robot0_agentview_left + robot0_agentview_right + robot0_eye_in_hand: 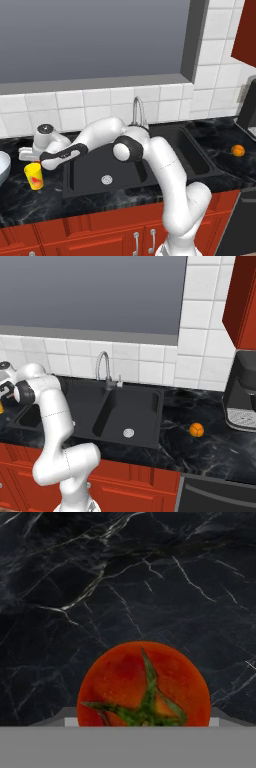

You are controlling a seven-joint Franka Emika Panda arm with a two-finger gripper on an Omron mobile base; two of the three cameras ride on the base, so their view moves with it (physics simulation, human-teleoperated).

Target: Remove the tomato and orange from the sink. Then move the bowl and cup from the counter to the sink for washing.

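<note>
Hand view: tomato [143, 684] at fingers

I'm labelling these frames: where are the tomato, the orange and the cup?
tomato [143, 684], hand view, its red top by the stem.
orange [196, 429], right base view, its middle.
cup [34, 176], left base view, its yellow side.

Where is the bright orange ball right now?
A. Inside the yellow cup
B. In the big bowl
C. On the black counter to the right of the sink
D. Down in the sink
C: the orange sits on the dark counter, right of the sink.
</note>
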